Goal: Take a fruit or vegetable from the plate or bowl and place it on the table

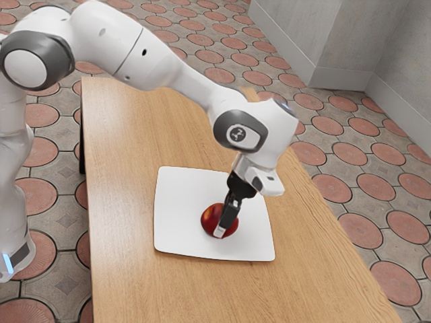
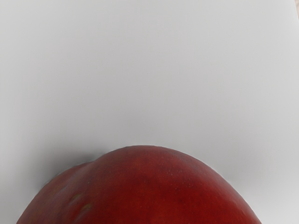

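In the exterior view the black gripper [image 1: 221, 229] points down at a round red fruit [image 1: 210, 217] with an orange-yellow patch, its lower end overlapping the fruit's near side. The fruit is on a white square plate [image 1: 176, 232], right of the plate's middle. How the gripper stands around the fruit's far side is hidden. From the wrist, the fruit [image 2: 154, 186] appears as a large dark red dome at the lower edge, close under the hand, with the white plate [image 2: 149, 70] behind it.
The wooden table [image 1: 128, 202] extends around the plate on all sides. Tabletop shows between the plate and the table's edge on the exterior view's left, and also in front of the plate. The arm reaches in over the plate's far edge.
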Available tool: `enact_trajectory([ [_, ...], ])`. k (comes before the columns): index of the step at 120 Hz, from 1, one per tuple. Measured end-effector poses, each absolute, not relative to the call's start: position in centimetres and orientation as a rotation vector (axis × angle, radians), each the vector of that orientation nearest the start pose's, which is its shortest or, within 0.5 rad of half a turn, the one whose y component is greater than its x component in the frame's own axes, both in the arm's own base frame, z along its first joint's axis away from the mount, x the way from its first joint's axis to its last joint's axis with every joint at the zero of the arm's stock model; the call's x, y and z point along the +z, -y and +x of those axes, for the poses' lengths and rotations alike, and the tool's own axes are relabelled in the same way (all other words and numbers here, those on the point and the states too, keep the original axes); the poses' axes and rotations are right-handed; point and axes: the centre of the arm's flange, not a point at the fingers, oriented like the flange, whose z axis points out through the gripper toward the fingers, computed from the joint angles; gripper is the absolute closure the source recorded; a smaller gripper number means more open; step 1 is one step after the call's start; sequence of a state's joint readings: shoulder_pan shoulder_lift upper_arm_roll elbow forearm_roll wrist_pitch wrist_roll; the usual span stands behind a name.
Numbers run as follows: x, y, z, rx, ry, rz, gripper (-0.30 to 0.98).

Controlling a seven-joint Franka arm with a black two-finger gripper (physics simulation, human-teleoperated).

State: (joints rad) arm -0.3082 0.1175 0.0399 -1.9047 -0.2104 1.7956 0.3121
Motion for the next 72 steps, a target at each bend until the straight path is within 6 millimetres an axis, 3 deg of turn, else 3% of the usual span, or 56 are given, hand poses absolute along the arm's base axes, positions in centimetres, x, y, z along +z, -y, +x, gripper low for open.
enact_trajectory([
  [14, 42.0, 16.7, 53.8, 0.358, -0.847, -3.222, 0.04],
  [31, 42.5, 16.3, 54.1, 0.317, -0.844, -3.224, 0.24],
  [49, 43.0, 16.1, 54.6, 0.27, -0.839, -3.218, 0.27],
  [72, 46.7, 15.8, 58.4, 0.08, -0.848, -3.16, 0.39],
])
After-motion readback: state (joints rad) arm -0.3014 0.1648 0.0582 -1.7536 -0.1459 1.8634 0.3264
